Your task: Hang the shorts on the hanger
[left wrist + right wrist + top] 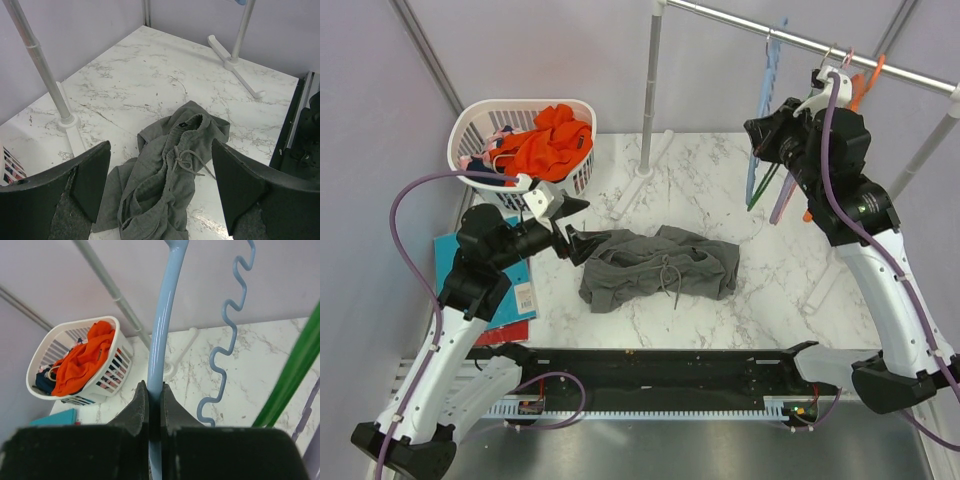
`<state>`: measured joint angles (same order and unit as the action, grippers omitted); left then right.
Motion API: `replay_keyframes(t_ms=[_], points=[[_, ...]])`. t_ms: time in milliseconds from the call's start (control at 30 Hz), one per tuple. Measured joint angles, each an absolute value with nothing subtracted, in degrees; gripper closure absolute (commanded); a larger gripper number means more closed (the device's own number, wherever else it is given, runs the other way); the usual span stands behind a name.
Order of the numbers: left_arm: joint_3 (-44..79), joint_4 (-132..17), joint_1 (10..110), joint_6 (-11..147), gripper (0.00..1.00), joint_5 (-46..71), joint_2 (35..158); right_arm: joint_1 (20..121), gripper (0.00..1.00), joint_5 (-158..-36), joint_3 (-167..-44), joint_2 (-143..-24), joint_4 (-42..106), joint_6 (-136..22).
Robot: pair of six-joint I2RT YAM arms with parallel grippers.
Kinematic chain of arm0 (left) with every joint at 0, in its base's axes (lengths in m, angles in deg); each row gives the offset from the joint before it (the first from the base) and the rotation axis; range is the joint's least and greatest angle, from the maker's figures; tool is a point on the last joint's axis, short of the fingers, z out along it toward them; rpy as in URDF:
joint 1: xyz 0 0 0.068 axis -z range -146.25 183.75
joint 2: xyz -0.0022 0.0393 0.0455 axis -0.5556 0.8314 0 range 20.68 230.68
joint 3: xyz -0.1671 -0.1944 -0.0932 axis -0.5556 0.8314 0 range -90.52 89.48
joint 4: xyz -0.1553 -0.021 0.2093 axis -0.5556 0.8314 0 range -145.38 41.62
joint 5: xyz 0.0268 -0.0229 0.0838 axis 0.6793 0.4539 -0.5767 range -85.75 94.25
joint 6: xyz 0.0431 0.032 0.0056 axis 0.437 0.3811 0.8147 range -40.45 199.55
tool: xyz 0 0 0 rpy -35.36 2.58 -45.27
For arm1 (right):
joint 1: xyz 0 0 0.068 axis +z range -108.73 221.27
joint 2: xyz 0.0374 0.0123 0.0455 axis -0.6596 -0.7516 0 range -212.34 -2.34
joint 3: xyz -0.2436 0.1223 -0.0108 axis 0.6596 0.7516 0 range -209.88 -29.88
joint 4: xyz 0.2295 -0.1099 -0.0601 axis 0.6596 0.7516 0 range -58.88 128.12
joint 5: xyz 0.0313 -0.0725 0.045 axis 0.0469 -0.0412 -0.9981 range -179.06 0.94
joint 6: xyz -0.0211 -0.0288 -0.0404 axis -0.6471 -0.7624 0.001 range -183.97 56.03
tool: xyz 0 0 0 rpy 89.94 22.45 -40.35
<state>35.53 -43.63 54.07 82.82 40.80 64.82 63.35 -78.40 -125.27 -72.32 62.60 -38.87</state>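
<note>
Top view: the dark grey shorts lie crumpled at the middle of the marble table. The left gripper sits just beside their left edge, raised and spread, with nothing held. Far right, the right gripper is raised to the clothes rail, at the light-blue hanger that hangs there beside a green hanger and a lavender hanger. A white basket at back left holds an orange garment.

Left wrist view: the 2 fingers stand wide apart with the shorts on the table below and between them, drawstring on top. No contact shows.

Right wrist view: the jaws are pinched tight on the hanger's smooth arm, the wavy bar hanging free beside it (the hook is out of frame).

Judged step: the hanger is secured and the shorts are not yet picked up. The next move likely calls for the left gripper to stay still while the right arm unhooks the hanger and brings it across.
</note>
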Motion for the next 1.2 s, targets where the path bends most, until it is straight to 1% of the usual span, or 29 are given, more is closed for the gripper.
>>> replay_keyframes(t_ms=[233,433,633,733,900,1067,1200], points=[[35.5,-43.5,54.1,82.8,0.11,40.8,64.6,63.6,1.00,-87.0,-125.3,-74.6,57.9,-41.7],[35.5,-43.5,54.1,82.8,0.11,40.8,64.6,63.6,1.00,-95.5,-124.4,-74.7,56.0,-40.6],[35.7,-43.2,54.1,82.8,0.09,41.3,64.5,64.4,1.00,-106.7,-114.2,-69.9,54.3,-39.7],[36.3,-42.7,54.1,82.8,0.06,42.7,64.2,64.7,1.00,-112.7,-108.1,-66.8,56.2,-41.4],[38.8,-40.8,54.1,84.5,0.06,43.5,62.1,65.6,1.00,-120.8,-101.6,-61.9,61.4,-47.9],[42.5,-37.4,54.0,93.9,0.06,45.4,57.8,68.8,1.00,-126.8,-97.5,-58.2,68.5,-58.4],[42.2,-31.8,54.0,103.8,0.08,48.3,57.4,74.3,1.00,-128.1,-95.8,-57.9,75.2,-68.2]])
